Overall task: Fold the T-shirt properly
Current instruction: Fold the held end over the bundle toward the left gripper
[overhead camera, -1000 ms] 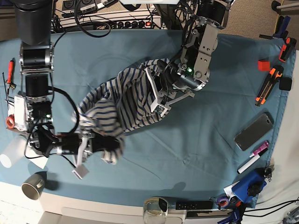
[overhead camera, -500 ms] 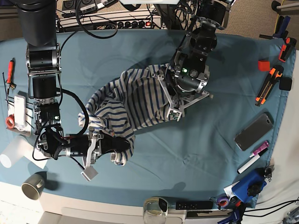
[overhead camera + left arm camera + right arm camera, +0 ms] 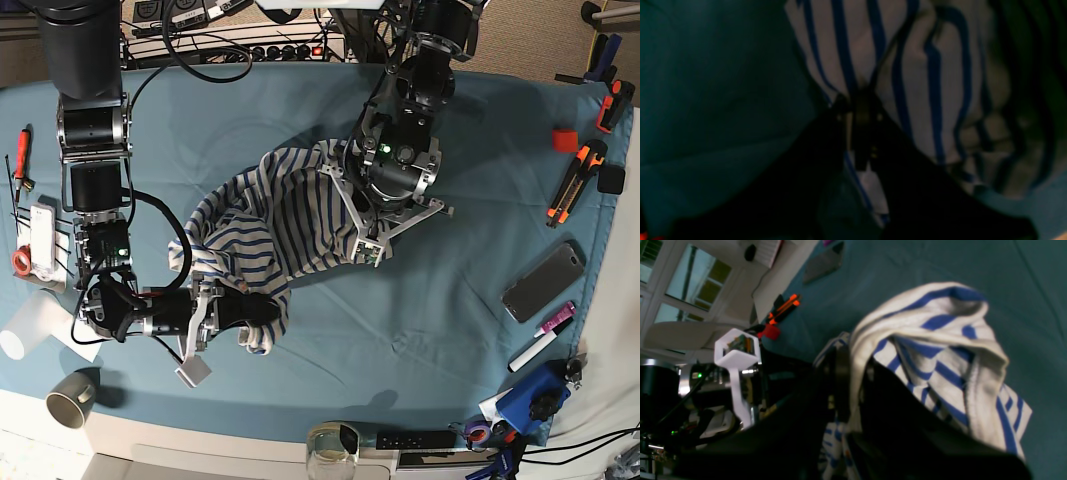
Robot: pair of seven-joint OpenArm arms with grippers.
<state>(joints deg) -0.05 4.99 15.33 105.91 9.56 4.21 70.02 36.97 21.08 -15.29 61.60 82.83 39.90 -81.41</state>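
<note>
The white T-shirt (image 3: 270, 220) with blue stripes lies bunched in the middle of the teal tablecloth (image 3: 430, 320). My left gripper (image 3: 352, 232) is at its right edge. In the left wrist view, that left gripper (image 3: 857, 101) is shut on a fold of the T-shirt (image 3: 923, 66). My right gripper (image 3: 252, 308) is at the lower left corner of the bunch. The right wrist view shows the right gripper (image 3: 851, 373) shut on a thick hem of the T-shirt (image 3: 933, 340), which drapes over its fingers.
A phone (image 3: 542, 282) and markers (image 3: 543, 335) lie at the right. Orange-handled tools (image 3: 580, 180) and a red block (image 3: 565, 138) are at the far right. A cup (image 3: 70, 398) and a white roll (image 3: 25, 325) sit at the lower left, a screwdriver (image 3: 20, 155) at the left edge.
My right gripper has shifted its shirt corner only slightly to the right. The left arm has turned and shifted slightly, dragging the shirt's right edge with it.
</note>
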